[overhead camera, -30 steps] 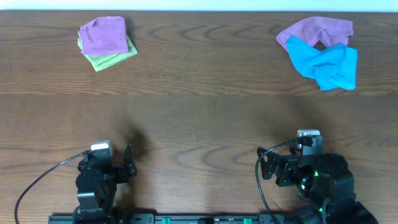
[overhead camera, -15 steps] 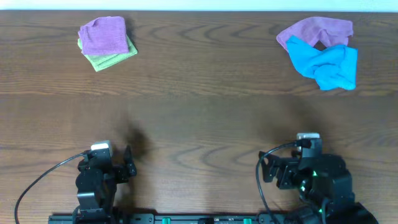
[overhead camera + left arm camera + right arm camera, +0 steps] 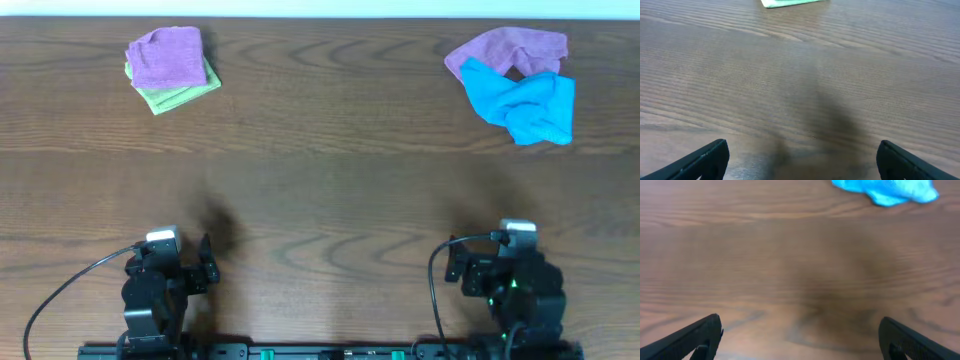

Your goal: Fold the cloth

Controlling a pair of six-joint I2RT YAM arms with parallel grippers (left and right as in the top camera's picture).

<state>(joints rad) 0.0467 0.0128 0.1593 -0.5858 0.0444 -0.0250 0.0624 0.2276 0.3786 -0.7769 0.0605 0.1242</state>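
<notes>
A crumpled lilac-purple cloth (image 3: 505, 48) lies at the table's far right, partly under a bright blue cloth (image 3: 525, 103). A second purple cloth (image 3: 167, 55), folded, lies on a folded lime-green cloth (image 3: 180, 96) at the far left. My left gripper (image 3: 165, 262) is open and empty at the near left edge, far from both. My right gripper (image 3: 505, 265) is open and empty at the near right edge. The left wrist view shows open jaws (image 3: 802, 150) over bare wood and the green cloth's edge (image 3: 790, 2). The right wrist view shows open jaws (image 3: 800, 325) and the blue cloth's edge (image 3: 887, 190).
The brown wooden table (image 3: 320, 180) fills the view. Black cables loop beside both arm bases at the near edge. A white strip runs along the far edge.
My right arm has shifted to the right and squared up at the near edge. The left arm and all cloths have not moved.
</notes>
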